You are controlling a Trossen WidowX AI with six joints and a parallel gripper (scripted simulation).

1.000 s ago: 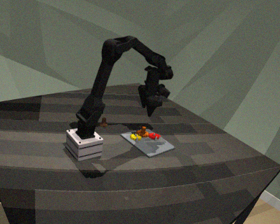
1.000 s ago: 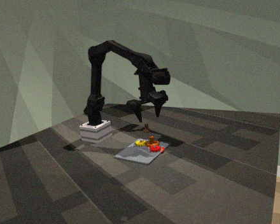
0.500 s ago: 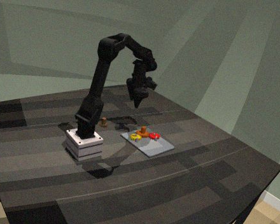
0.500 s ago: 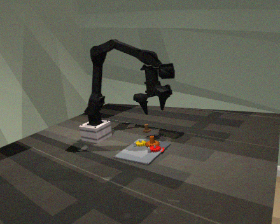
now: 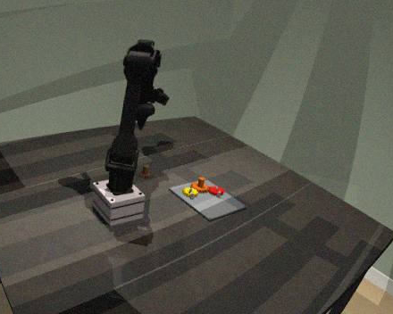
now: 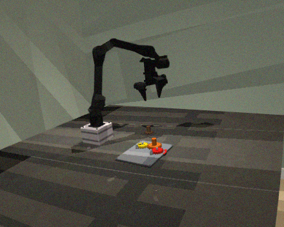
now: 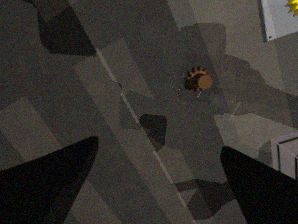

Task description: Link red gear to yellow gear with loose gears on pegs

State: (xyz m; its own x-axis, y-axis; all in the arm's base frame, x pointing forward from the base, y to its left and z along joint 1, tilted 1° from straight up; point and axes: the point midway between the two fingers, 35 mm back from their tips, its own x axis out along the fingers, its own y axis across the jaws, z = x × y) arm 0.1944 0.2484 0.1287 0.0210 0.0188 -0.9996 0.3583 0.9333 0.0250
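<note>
The grey board [image 5: 211,210] [image 6: 133,158] [image 7: 269,22] lies on the table. The yellow gear [image 5: 190,192] [image 6: 142,145] [image 7: 294,6] and the red gear [image 5: 216,191] [image 6: 157,151] sit on it. A large orange gear with an upright handle [image 5: 201,183] [image 6: 153,143] sits between them, looking level; it appears to touch both. A small brown-orange gear with a handle [image 5: 146,172] [image 6: 148,130] [image 7: 198,80] stands on the table, off the board. My gripper [image 6: 152,98] [image 7: 159,147] is open and empty, high above the table and away from the board.
The arm's white base [image 5: 118,206] [image 6: 97,133] [image 7: 286,159] stands beside the board, with the small loose gear on the table behind it. Short grey pegs show next to the yellow and red gears. Arm shadows lie across the table.
</note>
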